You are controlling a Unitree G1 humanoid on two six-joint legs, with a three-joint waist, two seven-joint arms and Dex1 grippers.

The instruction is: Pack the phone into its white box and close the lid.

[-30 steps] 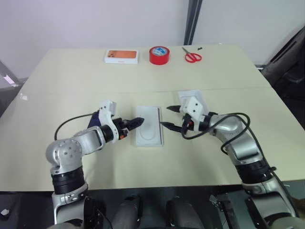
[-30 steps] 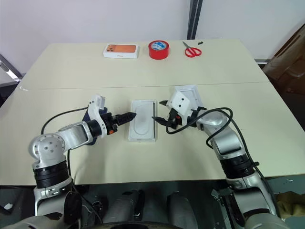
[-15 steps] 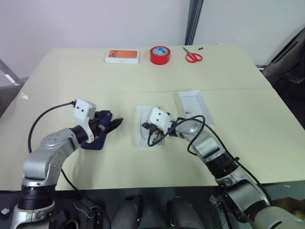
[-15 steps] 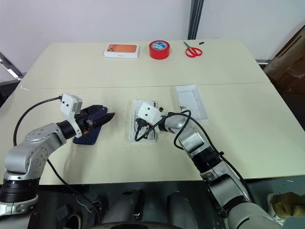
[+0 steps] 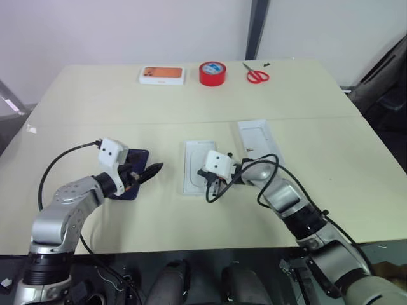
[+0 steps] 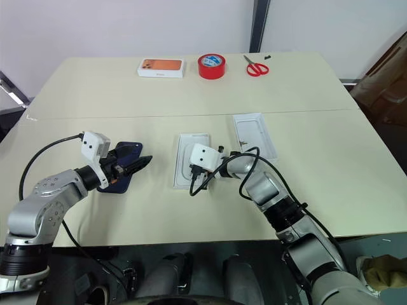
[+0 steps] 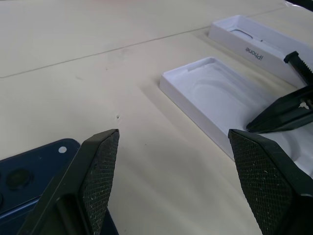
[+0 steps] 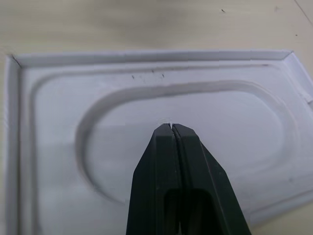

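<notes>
Both arms have shifted since the earlier frame: your right gripper (image 8: 171, 128) has dropped from above the table, its fingers drawn together and empty, onto the shallow white box half; your left gripper (image 5: 154, 169) has swung away from the box half toward the phone (image 5: 131, 171), and its fingers (image 7: 99, 171) stand wide apart, holding nothing.

Nearest you, the phone lies back-up on the table (image 5: 191, 108), partly beneath your left wrist, its long axis running roughly away from you. Your left arm is about as near as your right; its gripper points forward and rightward, tips just past the phone's right edge, so the phone sits behind and below the fingertips.

Mid-table, the right gripper's closed tips rest in the box half's oval recess, forearm reaching leftward across the centre.

Just beyond, to the right, lies a shallow white tray marked iPhone (image 5: 258, 141), long axis also away from you; whether it is the box or the lid you cannot tell.

Farthest stand the orange-pictured box (image 5: 163, 75), red tape roll (image 5: 212, 73) and scissors (image 5: 257, 75).
</notes>
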